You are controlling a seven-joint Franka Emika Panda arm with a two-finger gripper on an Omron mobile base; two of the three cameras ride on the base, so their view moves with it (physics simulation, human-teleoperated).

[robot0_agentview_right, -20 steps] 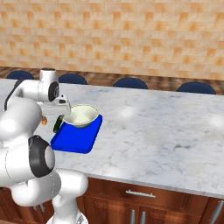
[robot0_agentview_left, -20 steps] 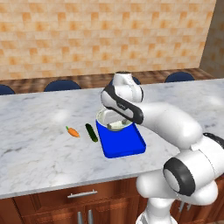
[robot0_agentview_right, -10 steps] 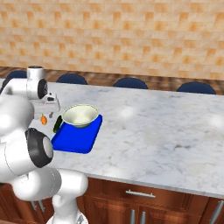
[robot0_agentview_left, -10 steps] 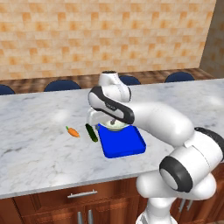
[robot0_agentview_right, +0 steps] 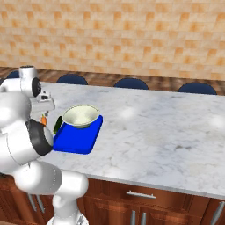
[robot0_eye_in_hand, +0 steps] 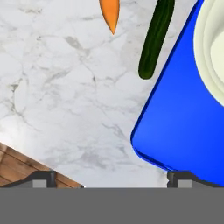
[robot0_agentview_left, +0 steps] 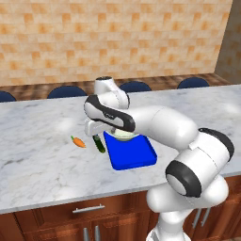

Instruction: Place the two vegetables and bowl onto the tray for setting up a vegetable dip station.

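Observation:
The blue tray [robot0_agentview_left: 136, 156] lies on the marble counter with the cream bowl [robot0_agentview_right: 80, 115] standing on its far end. The dark green cucumber [robot0_agentview_left: 99, 143] lies on the counter just off the tray's left edge, and the orange carrot [robot0_agentview_left: 78, 141] lies a little further left. My gripper [robot0_agentview_left: 94, 133] hangs open above bare marble on the near side of the cucumber, holding nothing. In the hand view the carrot [robot0_eye_in_hand: 110, 13], the cucumber [robot0_eye_in_hand: 156, 37], the tray [robot0_eye_in_hand: 183, 122] and the bowl's rim [robot0_eye_in_hand: 210, 52] lie ahead of the open gripper [robot0_eye_in_hand: 112, 178], with bare marble between its fingertips [robot0_eye_in_hand: 43, 177].
Dark blue stool tops [robot0_agentview_left: 67, 91] line the counter's far side below a brick wall. The counter's front edge [robot0_agentview_left: 56, 200] has wooden drawers under it. Bare marble stretches to the right of the tray [robot0_agentview_right: 167, 127].
My hand has swung left, from over the tray to above the bare marble short of the cucumber. The bowl stays on the tray. The jaws stayed open.

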